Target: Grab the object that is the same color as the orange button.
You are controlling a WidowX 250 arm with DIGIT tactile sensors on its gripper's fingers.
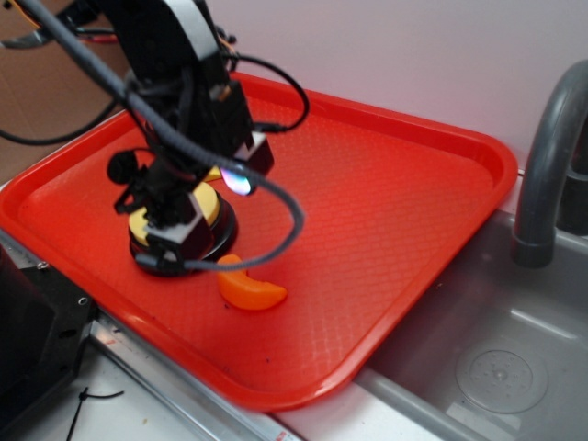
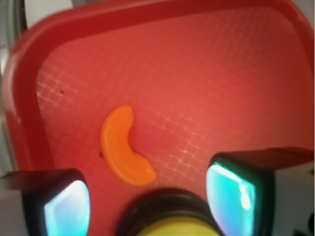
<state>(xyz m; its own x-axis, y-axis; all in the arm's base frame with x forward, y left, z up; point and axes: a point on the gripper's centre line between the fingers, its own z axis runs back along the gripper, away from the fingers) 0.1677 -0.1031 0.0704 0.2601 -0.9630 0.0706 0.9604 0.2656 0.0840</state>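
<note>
Wrist: red tray (image 2: 29, 83) holds orange crescent (image 2: 125, 147) w/ yellow button (image 2: 174, 230).

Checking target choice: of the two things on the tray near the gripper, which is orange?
The small crescent lying flat on the tray; the black-based button is yellow-domed.

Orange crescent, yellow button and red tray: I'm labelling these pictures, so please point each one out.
Orange crescent (image 2: 123, 152): wrist view, middle of its curved body.
Yellow button (image 1: 208, 204): exterior view, visible edge of its dome.
Red tray (image 1: 386, 184): exterior view, bare floor.
</note>
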